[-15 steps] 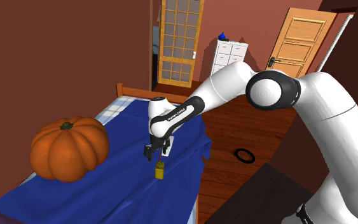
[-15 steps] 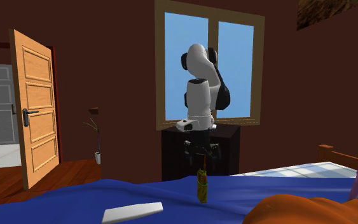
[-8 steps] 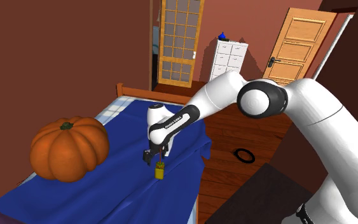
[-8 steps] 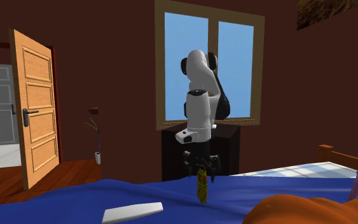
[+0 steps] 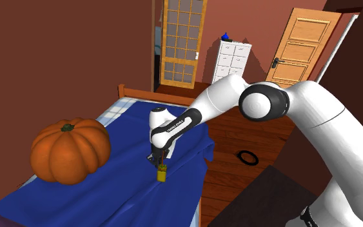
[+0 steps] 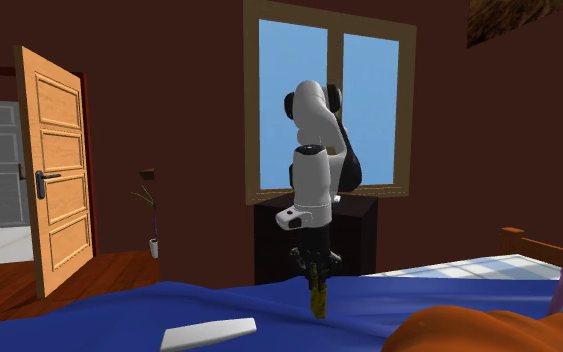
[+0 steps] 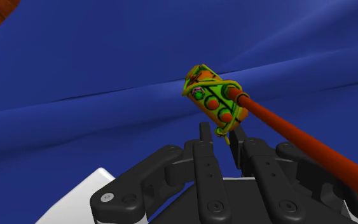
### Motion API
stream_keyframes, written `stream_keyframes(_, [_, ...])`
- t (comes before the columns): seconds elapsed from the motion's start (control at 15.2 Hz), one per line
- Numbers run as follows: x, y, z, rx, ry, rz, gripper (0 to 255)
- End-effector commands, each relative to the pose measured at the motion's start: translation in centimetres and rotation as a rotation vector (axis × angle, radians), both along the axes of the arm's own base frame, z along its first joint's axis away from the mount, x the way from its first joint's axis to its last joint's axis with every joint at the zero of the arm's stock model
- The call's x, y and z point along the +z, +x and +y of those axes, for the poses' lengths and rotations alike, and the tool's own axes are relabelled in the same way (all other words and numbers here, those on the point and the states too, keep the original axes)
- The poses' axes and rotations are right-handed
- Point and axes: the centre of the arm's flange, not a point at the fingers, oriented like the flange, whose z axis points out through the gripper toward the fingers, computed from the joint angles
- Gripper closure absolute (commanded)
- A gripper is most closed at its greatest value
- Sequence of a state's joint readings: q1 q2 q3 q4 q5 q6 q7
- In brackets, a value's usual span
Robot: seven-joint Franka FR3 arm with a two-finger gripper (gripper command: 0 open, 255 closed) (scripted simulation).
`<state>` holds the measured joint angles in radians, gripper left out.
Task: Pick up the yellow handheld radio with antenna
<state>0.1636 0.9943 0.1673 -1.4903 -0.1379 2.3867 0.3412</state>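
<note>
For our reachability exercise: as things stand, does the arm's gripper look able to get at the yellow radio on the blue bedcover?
Probably yes. The gripper is right at the upper end of the radio, nothing lies between them, and the pumpkin stands well aside.

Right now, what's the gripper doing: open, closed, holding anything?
Gripper: closed on the small yellow-green handheld radio with its long red antenna.

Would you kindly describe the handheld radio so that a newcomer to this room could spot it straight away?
Look at the bed with the blue cover, where a big orange pumpkin sits. Toward the shoulder view's right of the pumpkin, beneath the black gripper, stands the radio: small, upright and yellow-green, with orange buttons and a long red antenna.
</note>
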Motion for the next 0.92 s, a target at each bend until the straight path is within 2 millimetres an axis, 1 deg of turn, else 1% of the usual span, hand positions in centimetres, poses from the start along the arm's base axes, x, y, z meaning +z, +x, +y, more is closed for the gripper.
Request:
stream_keyframes(0.0, [0.0,0.0,0.0,0.000,0.000,0.001,255])
stream_keyframes(0.2, [0.0,0.0,0.0,0.000,0.000,0.001,255])
stream_keyframes(0.86, [5.3,0.0,0.0,0.000,0.000,0.001,255])
